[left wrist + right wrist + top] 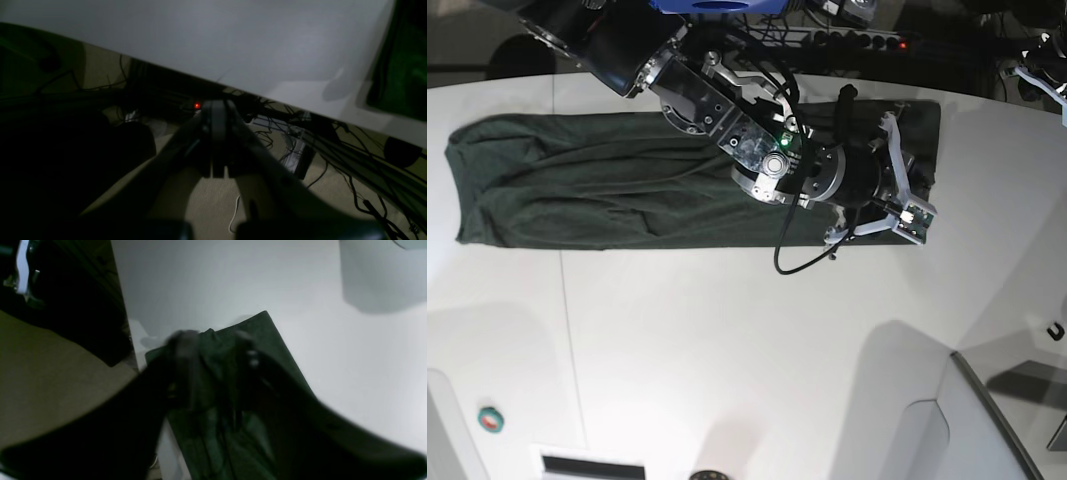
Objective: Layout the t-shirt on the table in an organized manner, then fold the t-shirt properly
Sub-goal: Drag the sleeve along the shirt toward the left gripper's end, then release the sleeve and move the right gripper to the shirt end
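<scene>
The dark green t-shirt (607, 180) lies as a long flat strip across the far part of the white table (727, 340). My right gripper (905, 175) hovers over the strip's right end. In the right wrist view its blurred fingers (186, 343) stand apart, open, with the t-shirt (267, 336) under and between them and nothing pinched. My left gripper (218, 106) is shut and holds nothing. It hangs past the table (233, 40) edge over the floor, with a bit of the t-shirt (400, 73) off to the right. In the base view the left arm (1042, 60) shows only at the top right corner.
Cables and a power strip with a red light (197, 105) lie on the floor below the table edge. A green button (489, 417) sits at the near left. A pale grey bin (987, 420) stands at the near right.
</scene>
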### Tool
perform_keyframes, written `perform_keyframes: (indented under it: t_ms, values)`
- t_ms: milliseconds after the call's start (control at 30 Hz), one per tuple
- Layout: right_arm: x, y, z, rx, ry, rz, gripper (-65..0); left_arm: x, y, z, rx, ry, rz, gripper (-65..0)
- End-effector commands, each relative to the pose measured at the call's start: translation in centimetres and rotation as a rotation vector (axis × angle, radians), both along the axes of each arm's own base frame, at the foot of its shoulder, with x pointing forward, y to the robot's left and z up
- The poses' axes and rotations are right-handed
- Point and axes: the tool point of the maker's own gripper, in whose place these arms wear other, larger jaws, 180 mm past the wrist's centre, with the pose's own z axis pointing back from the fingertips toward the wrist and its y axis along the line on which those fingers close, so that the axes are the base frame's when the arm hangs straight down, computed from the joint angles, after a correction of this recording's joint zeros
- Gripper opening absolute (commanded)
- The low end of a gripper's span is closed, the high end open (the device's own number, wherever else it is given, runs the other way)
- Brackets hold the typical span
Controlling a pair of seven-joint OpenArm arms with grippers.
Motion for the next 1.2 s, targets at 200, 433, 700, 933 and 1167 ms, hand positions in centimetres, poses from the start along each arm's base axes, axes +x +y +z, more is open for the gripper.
perform_keyframes:
  t_ms: [200, 433, 700, 933, 1167]
  values:
    - [4.0, -1.7, 6.6, 0.153, -0.093, -0.118, -41.6, 0.7, 0.8, 1.0, 0.026, -0.022, -0.009, -65.0]
    - [11.5, -20.8, 3.8, -0.003, -0.053, -0.607, -42.9, 0.6, 0.9, 1.0, 0.027, -0.025, -0.006, -65.0]
    - [9.5, -42.6, -4.8, -0.160, 0.168, -1.167, -62.3, 1.9, 0.8, 1.3, 0.024, -0.056, -0.005, -65.0]
    - [7.8, -49.1, -10.2, -0.235, 0.259, -1.271, -65.0, 2.5, 0.7, 1.4, 0.024, -0.068, -0.008, -65.0]
    - [8.2, -51.8, -10.0, -0.265, 0.222, -1.290, -65.0, 2.0, 0.9, 1.4, 0.027, -0.059, -0.004, -65.0]
